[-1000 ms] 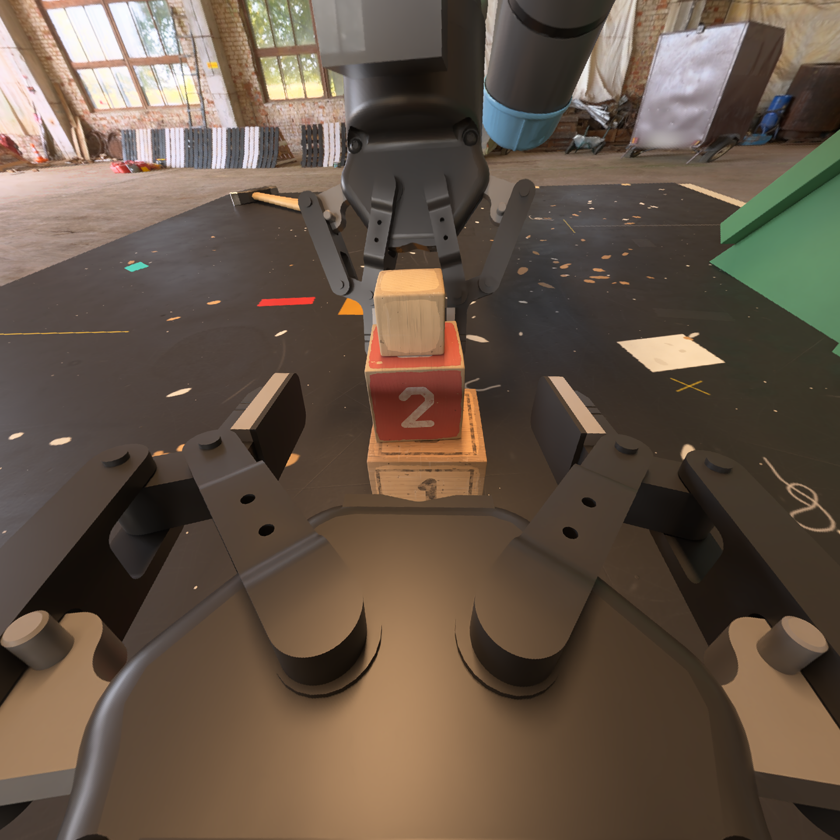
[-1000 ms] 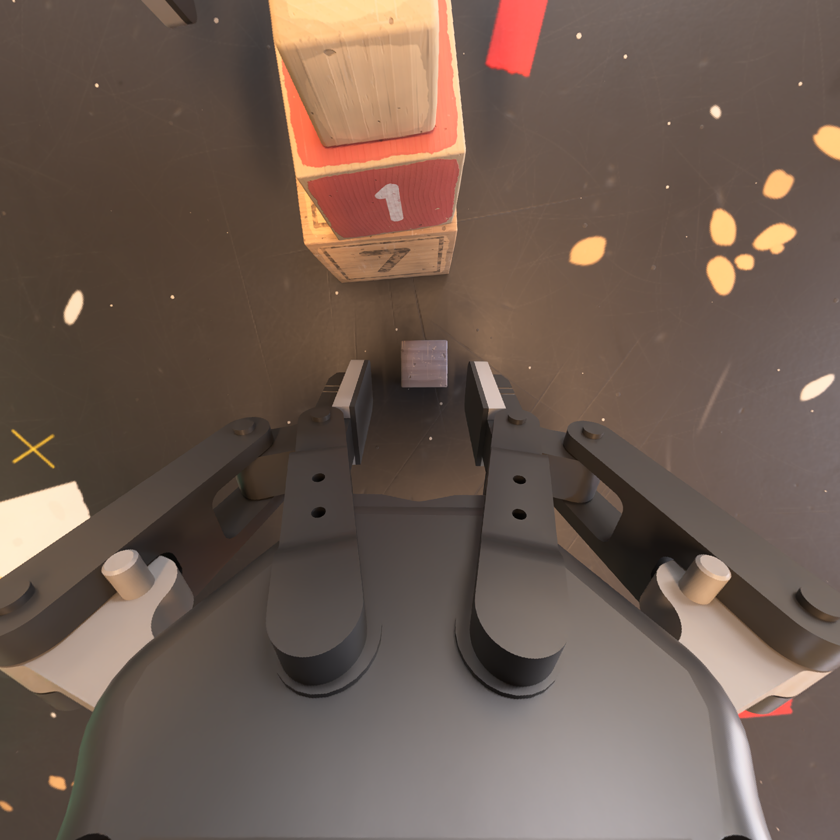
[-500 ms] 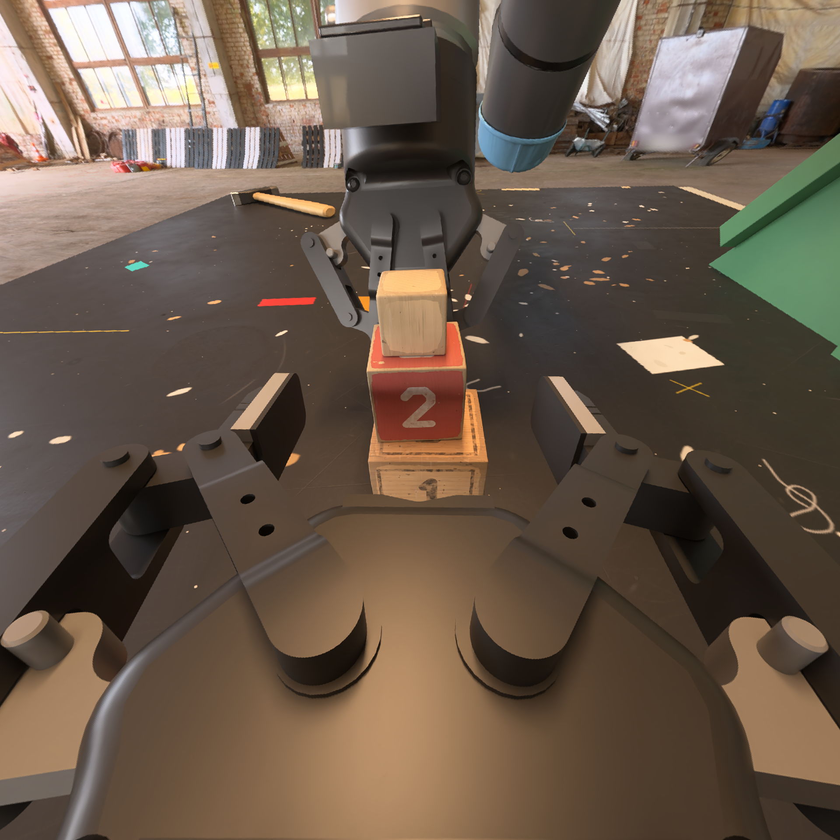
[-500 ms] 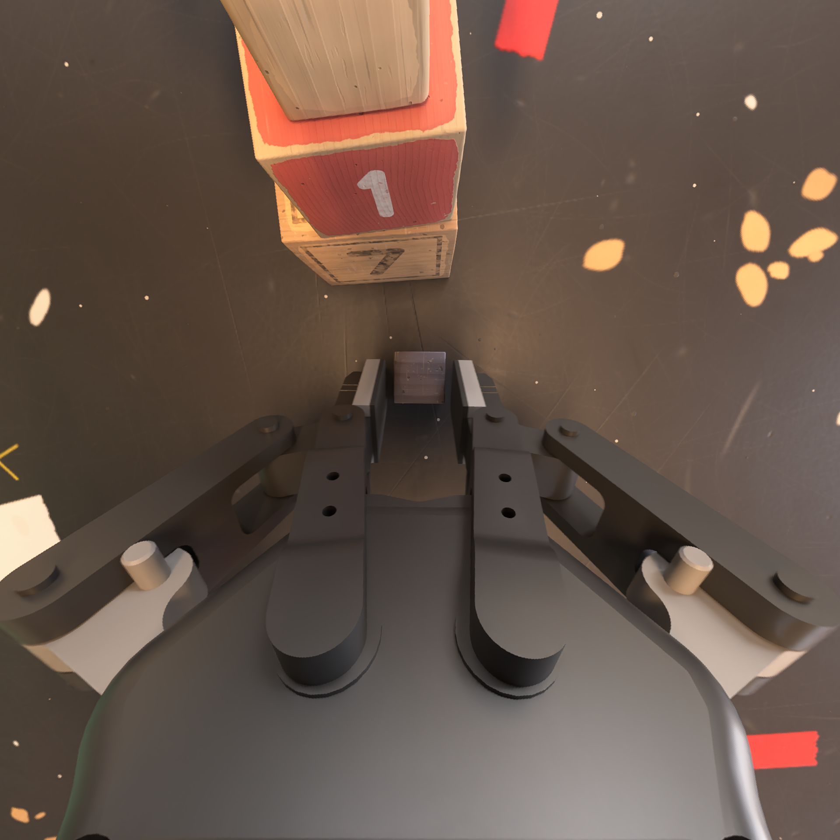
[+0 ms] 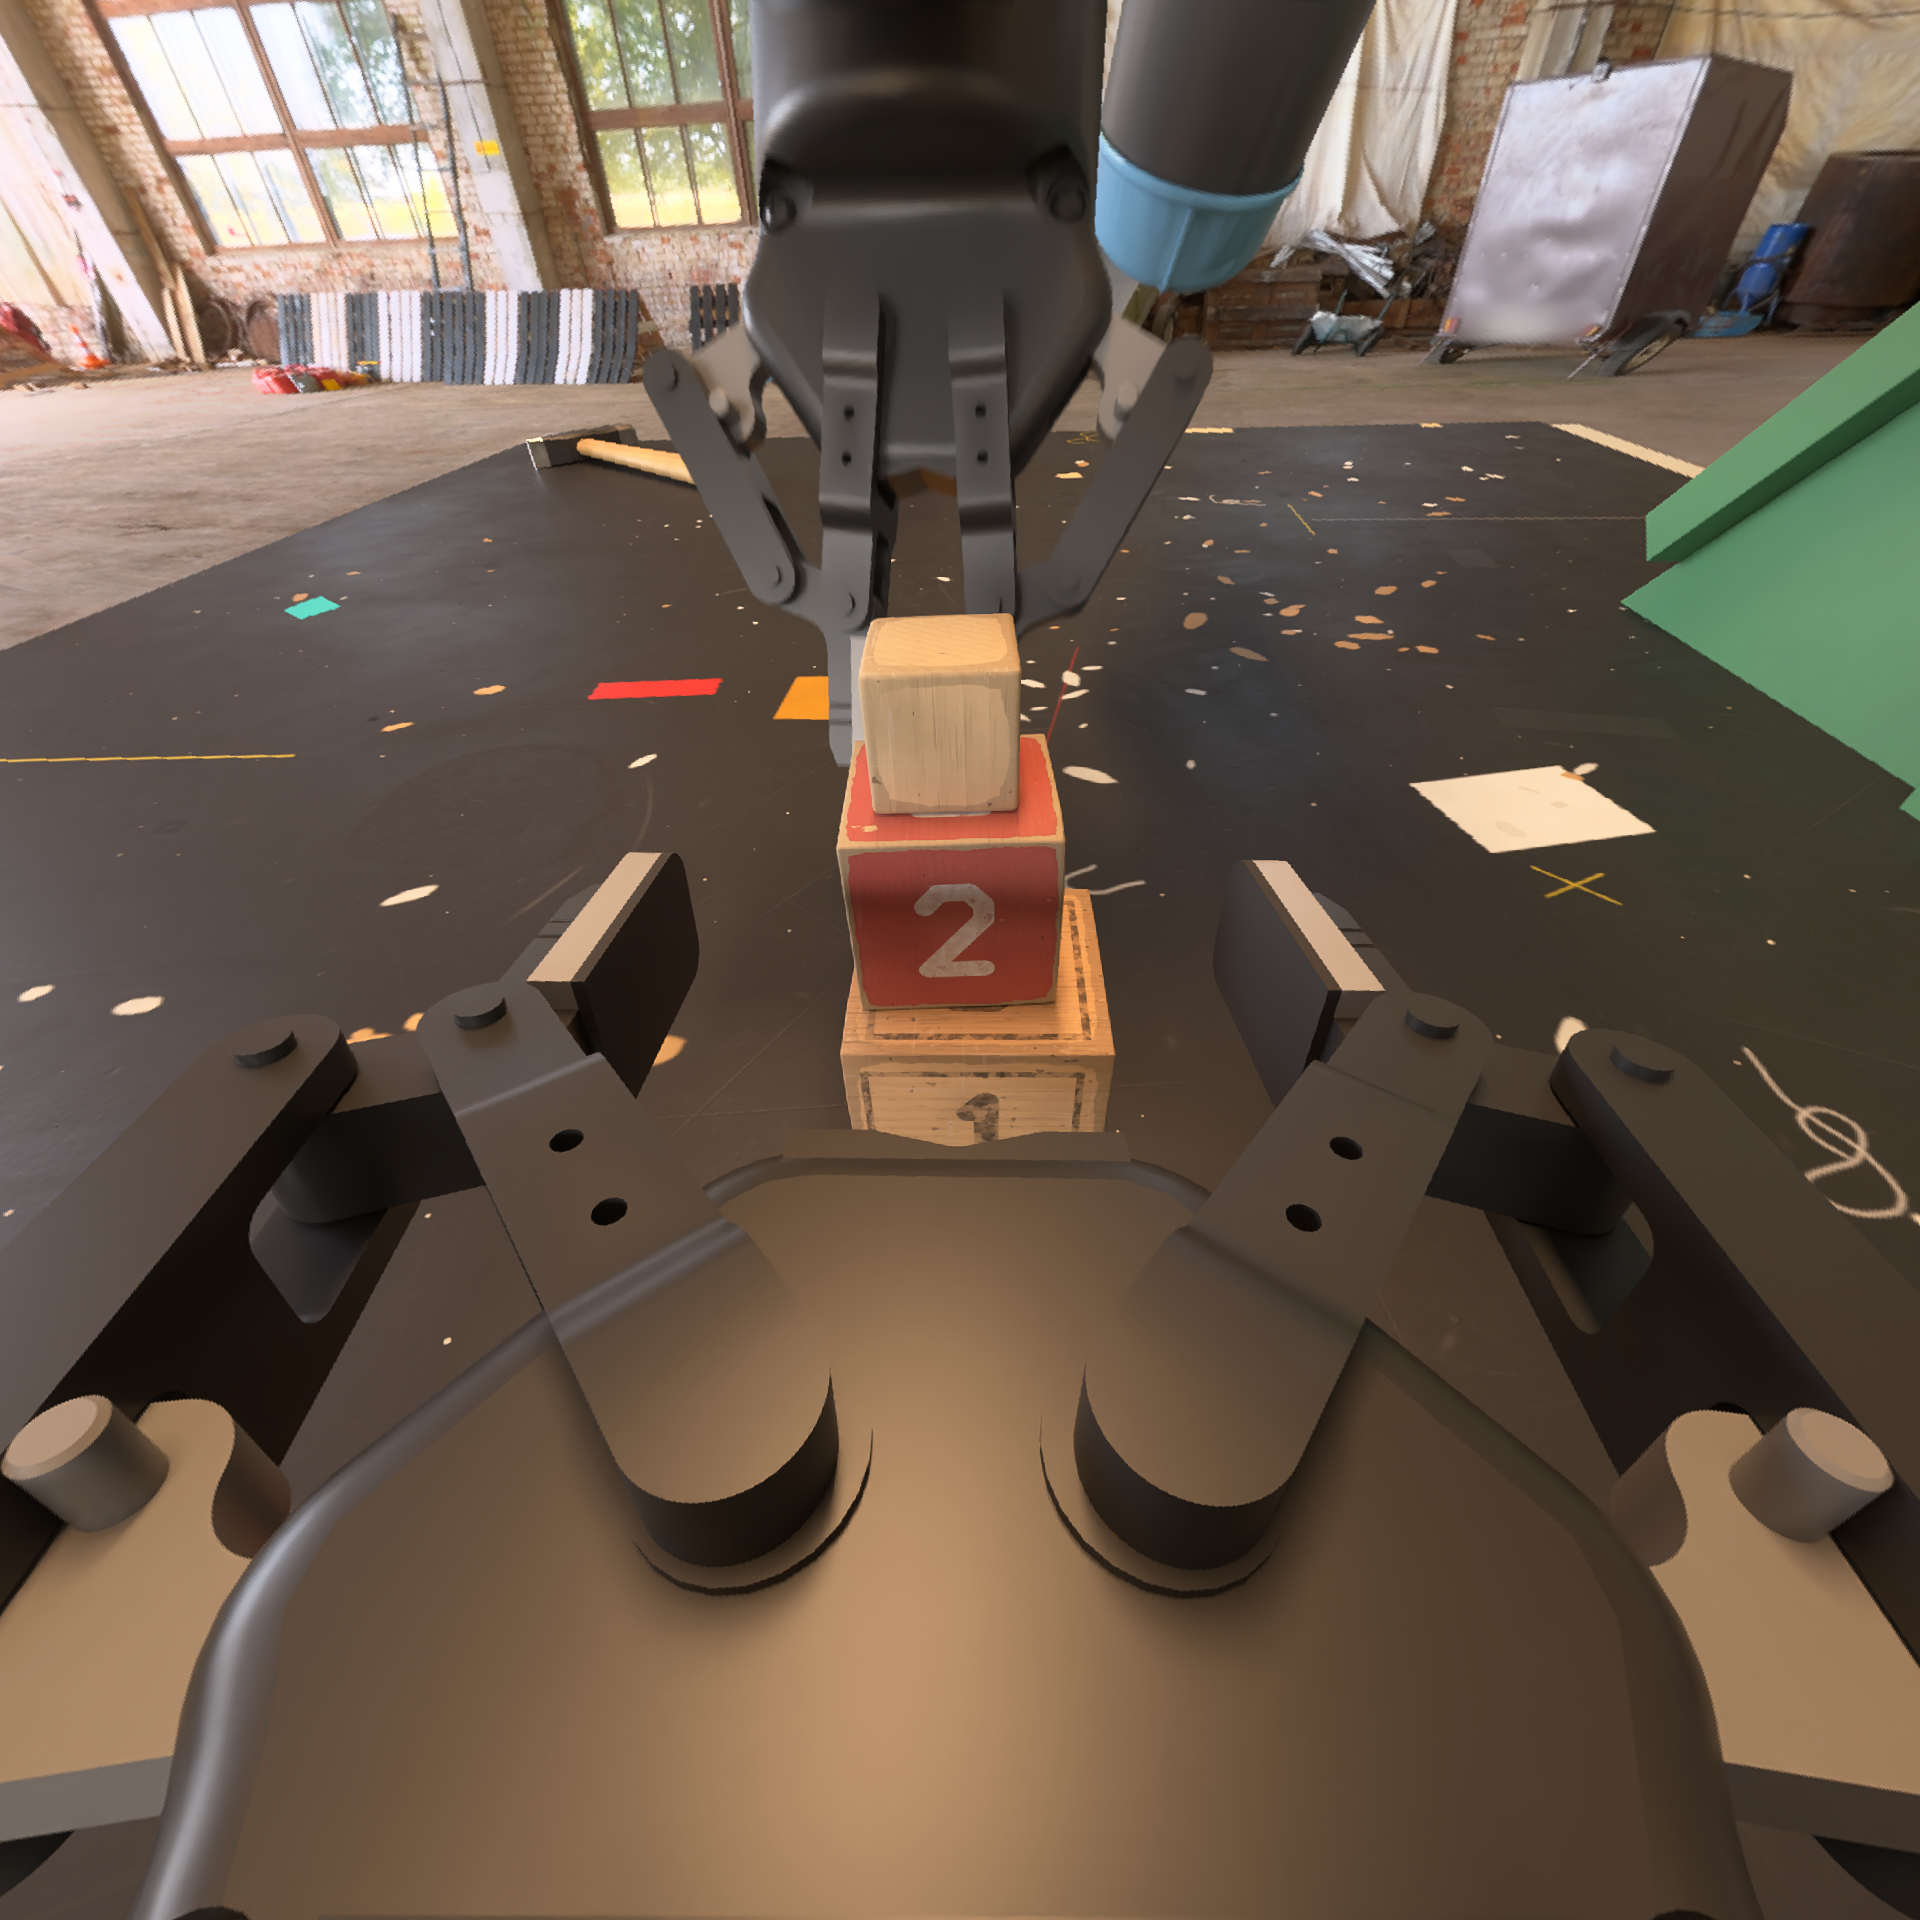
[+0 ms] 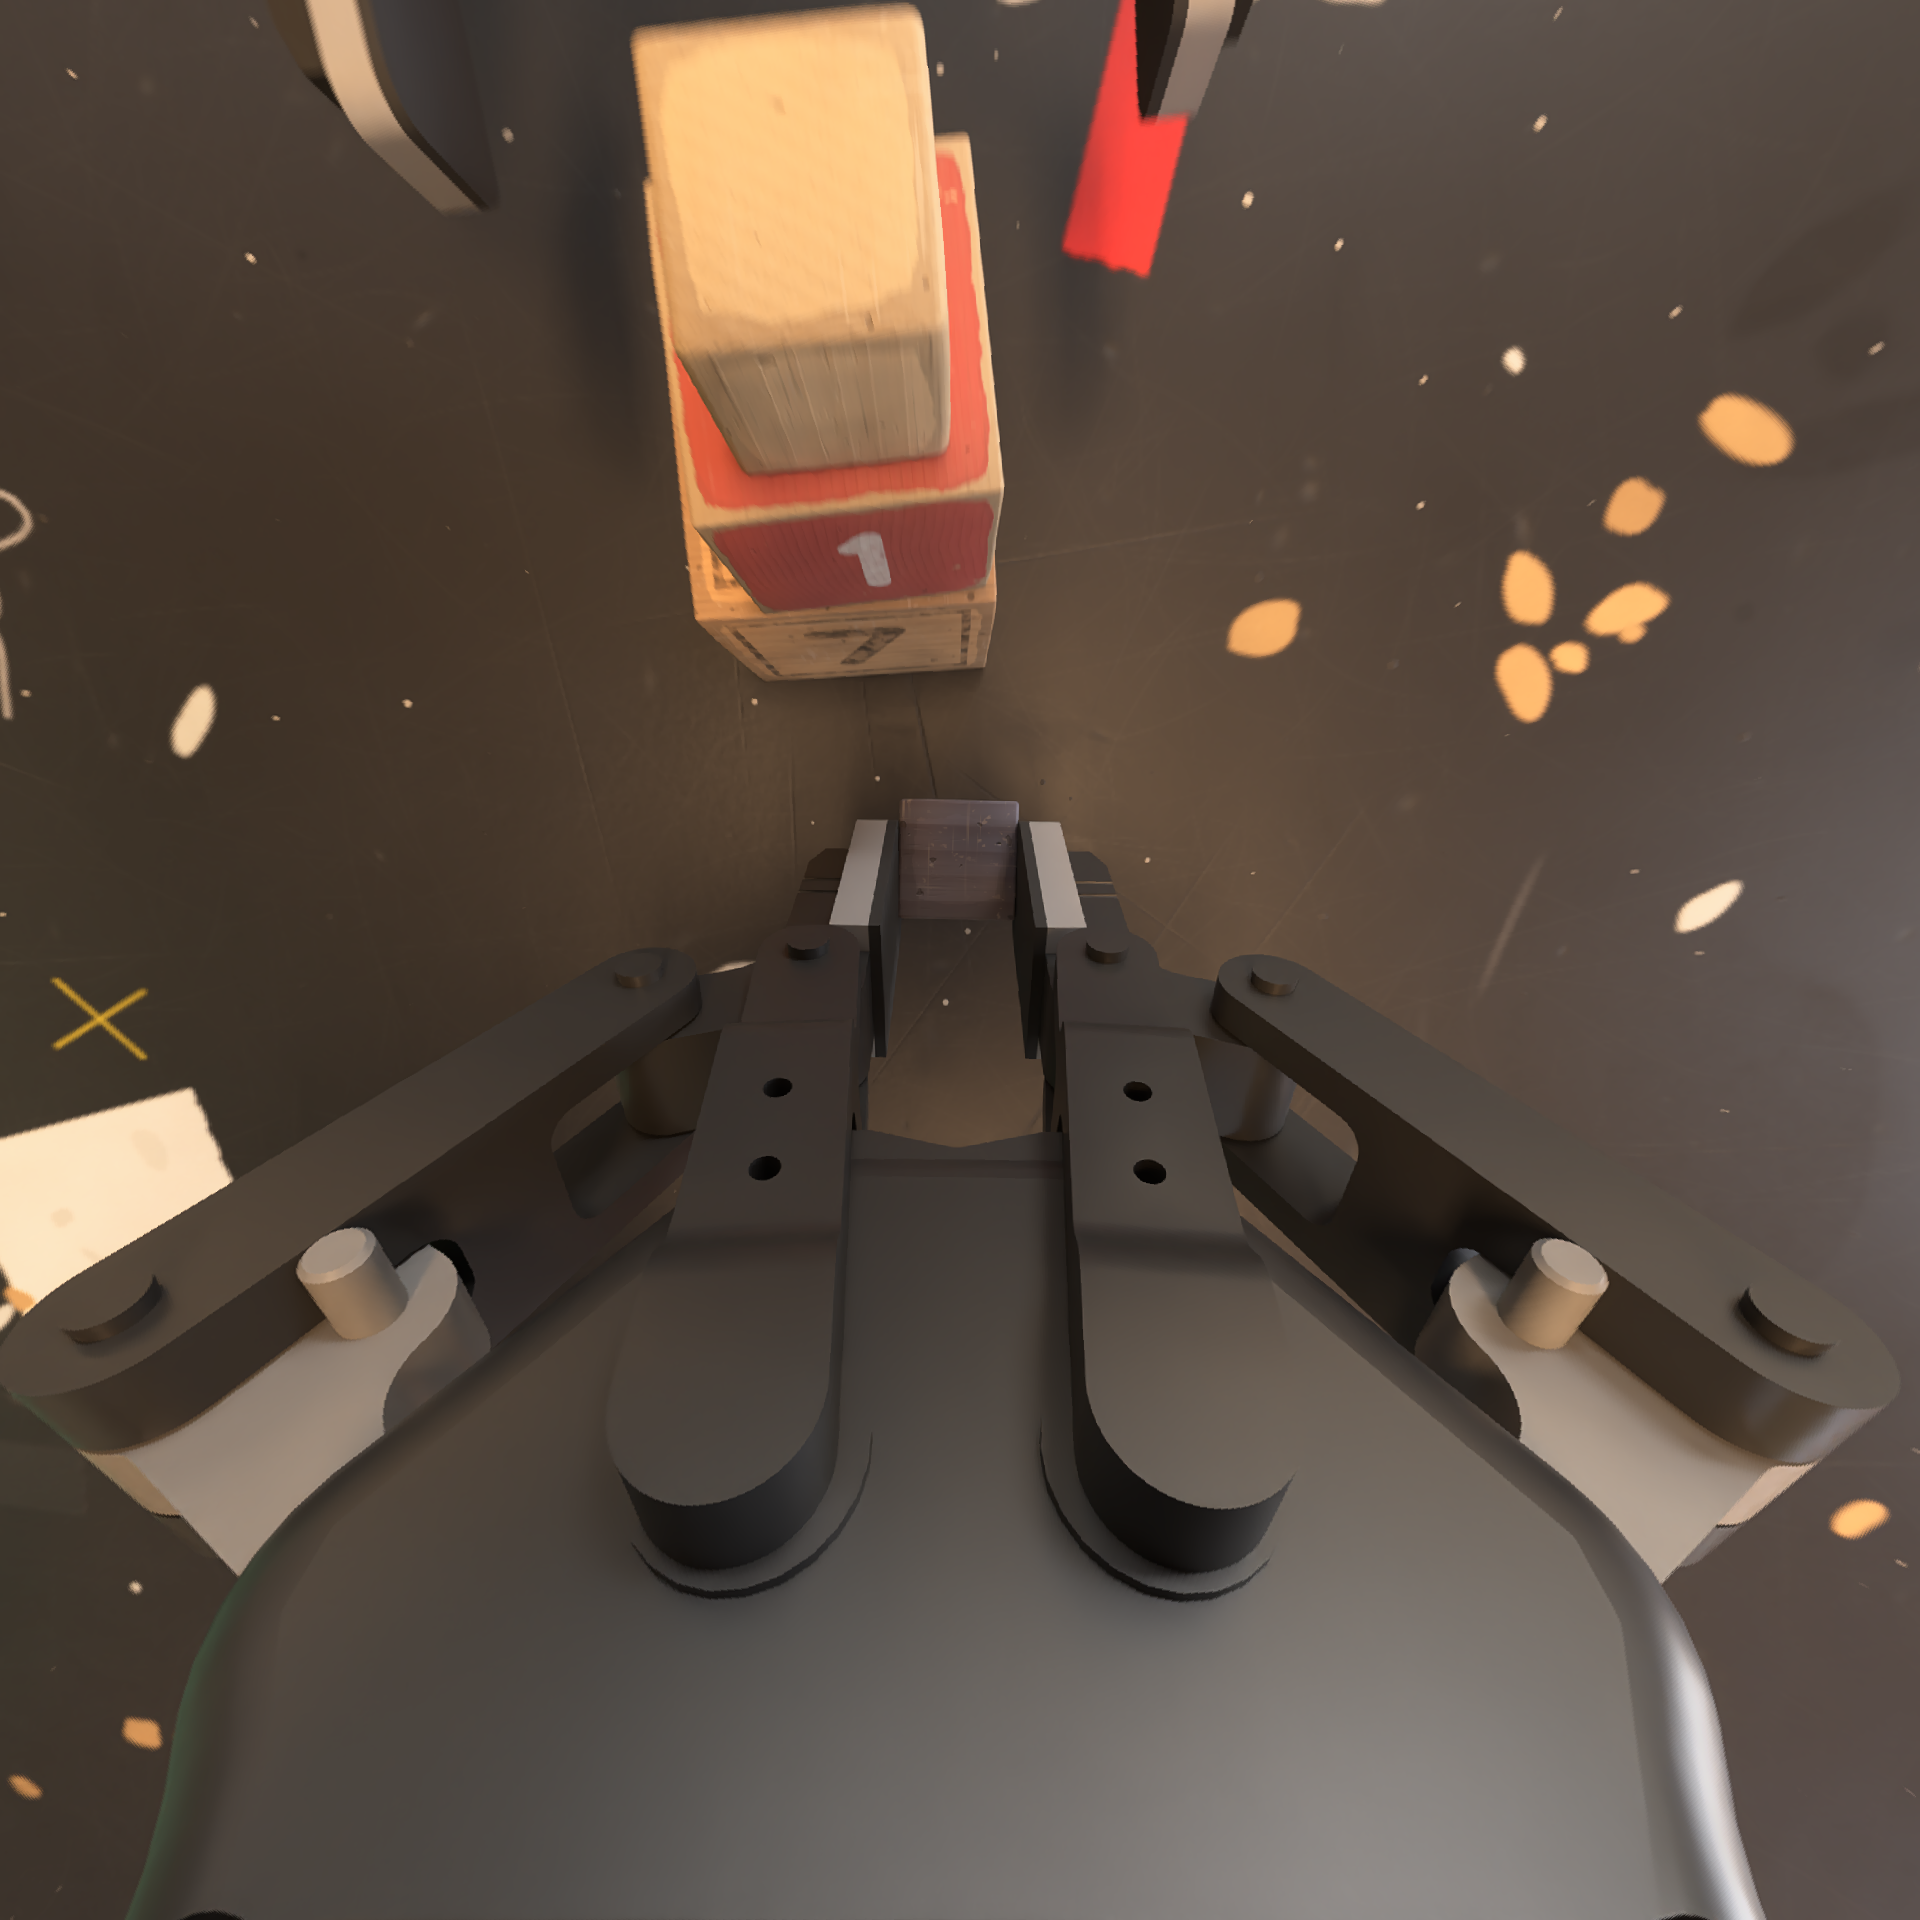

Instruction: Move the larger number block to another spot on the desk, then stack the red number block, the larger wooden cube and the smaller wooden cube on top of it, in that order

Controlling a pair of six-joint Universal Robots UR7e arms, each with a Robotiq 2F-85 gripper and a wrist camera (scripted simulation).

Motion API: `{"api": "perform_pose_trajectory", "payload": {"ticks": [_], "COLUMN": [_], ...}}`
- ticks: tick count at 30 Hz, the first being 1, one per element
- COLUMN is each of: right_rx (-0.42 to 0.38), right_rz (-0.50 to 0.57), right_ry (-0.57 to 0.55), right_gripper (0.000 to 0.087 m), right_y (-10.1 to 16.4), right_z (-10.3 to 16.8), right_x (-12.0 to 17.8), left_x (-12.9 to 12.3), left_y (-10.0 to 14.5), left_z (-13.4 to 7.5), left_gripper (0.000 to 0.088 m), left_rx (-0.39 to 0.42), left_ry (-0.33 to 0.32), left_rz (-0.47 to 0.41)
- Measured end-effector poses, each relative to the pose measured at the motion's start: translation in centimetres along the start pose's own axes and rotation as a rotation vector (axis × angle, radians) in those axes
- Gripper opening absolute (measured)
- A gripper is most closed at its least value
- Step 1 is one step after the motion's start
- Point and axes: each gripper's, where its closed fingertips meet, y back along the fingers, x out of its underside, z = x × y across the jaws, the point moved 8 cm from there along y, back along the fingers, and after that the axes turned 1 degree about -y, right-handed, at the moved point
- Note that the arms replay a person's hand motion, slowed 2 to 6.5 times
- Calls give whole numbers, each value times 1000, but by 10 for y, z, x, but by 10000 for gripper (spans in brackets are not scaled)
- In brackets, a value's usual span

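A stack stands on the dark desk point(image 5: 312, 831): the tan larger number block point(image 5: 977, 1091) at the bottom, the red number block point(image 5: 951, 925) on it, and the pale larger wooden cube point(image 5: 940, 717) on top. My left gripper point(image 5: 961, 920) is open and empty, its fingers either side of the stack on the near side. My right gripper point(image 6: 958, 868) is shut on the smaller wooden cube point(image 6: 958, 860) and holds it above the desk, just short of the stack point(image 6: 852, 551). In the left wrist view the right gripper point(image 5: 925, 613) hangs behind the stack; the small cube is hidden there.
A hammer point(image 5: 613, 457) lies at the desk's far left edge. A green slab point(image 5: 1808, 623) rises at the right. Flat marks on the desk: a white square point(image 5: 1527, 810), a red strip point(image 5: 655, 688) and scattered paint spots.
My right gripper closed on the smaller wooden cube and lifted it off the desk, rising behind the stack. My left gripper and the stack have not moved.
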Motion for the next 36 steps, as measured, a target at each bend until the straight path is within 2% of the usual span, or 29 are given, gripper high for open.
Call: {"api": "perform_pose_trajectory", "payload": {"ticks": [10,18,26,36], "right_rx": [31,57,41,15], "right_rz": [-16,-19,-25,14], "right_ry": [63,111,129,125], "right_gripper": [199,199,199,199], "right_y": [47,69,71,56], "right_z": [5,11,15,15], "right_x": [-36,-64,-84,-88], "left_x": [0,0,0,0], "left_y": [0,0,0,0], "left_z": [0,0,-1,-1], "left_gripper": [854,854,854,854], "left_rx": [0,1,2,2], "left_ry": [-4,-5,-8,-9], "left_rz": [2,3,4,5]}}
